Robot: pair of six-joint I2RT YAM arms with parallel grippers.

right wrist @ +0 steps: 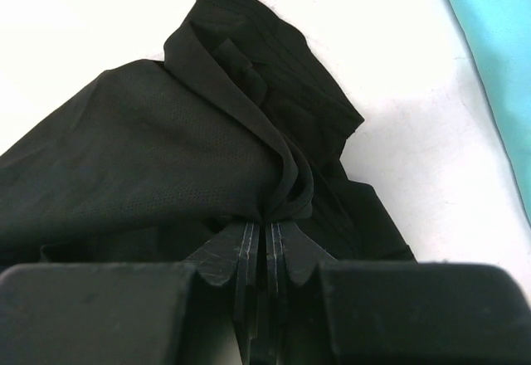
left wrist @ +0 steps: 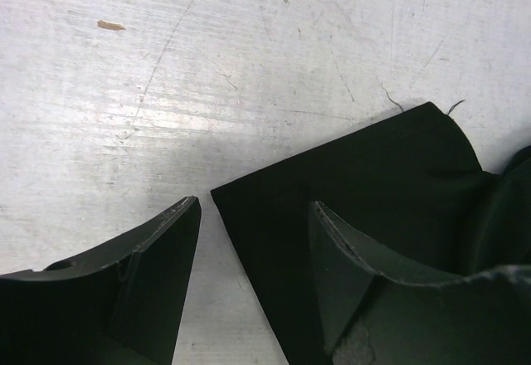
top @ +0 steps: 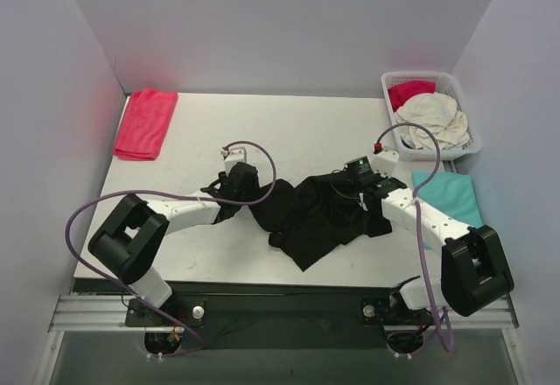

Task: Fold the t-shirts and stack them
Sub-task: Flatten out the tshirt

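A black t-shirt [top: 315, 219] lies crumpled in the middle of the table. My right gripper [top: 348, 185] is shut on a bunched fold at its right end; in the right wrist view the cloth [right wrist: 149, 149] gathers into the closed gripper [right wrist: 267, 220]. My left gripper [top: 245, 194] stands at the shirt's left end. In the left wrist view it is open [left wrist: 255, 207] and straddles a flat corner of the black cloth [left wrist: 373, 182]. One finger [left wrist: 158, 265] is over bare table and the other finger [left wrist: 357, 274] over the cloth.
A folded red shirt [top: 145, 122] lies at the back left. A teal shirt [top: 451, 197] lies flat at the right edge, beside my right arm. A white lattice basket [top: 391, 79] at the back right holds a cream shirt [top: 433, 118] and a red one [top: 409, 92].
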